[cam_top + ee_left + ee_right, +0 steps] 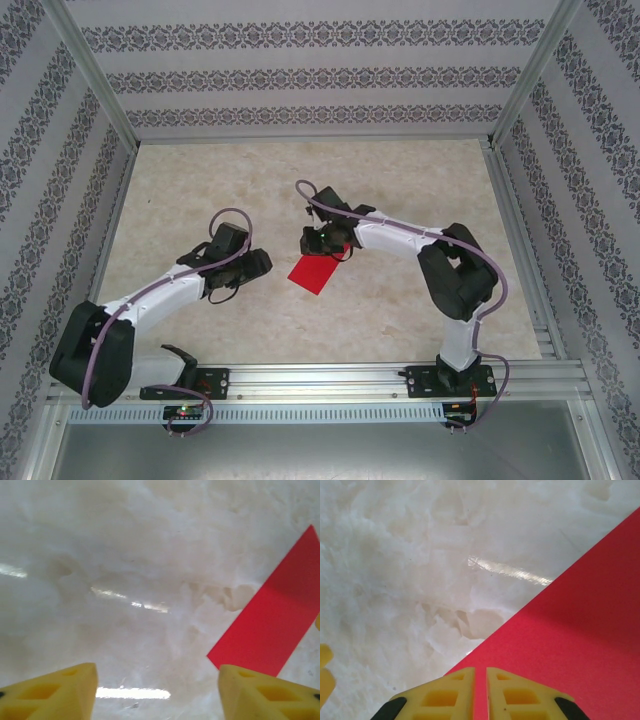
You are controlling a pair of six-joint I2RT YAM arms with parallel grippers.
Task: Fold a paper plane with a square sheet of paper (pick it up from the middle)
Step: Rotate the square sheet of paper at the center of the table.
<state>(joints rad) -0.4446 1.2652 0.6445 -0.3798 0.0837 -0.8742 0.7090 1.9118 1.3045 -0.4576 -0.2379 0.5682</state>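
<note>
The square sheet of paper (314,273) is bright red and lies at the table's middle as a folded oblong. My left gripper (262,264) stands just left of it, apart from it. In the left wrist view that gripper (157,682) is open with only bare table between its yellow fingers (260,692), and the paper (272,625) runs up to the right. My right gripper (335,250) is at the paper's far right corner. In the right wrist view its jaws (480,672) stand a narrow slit apart over the red paper (570,630), which shows through the slit.
The pale marbled table top (200,180) is boxed in by patterned walls on three sides. An aluminium rail (320,380) carrying both arm bases runs along the near edge.
</note>
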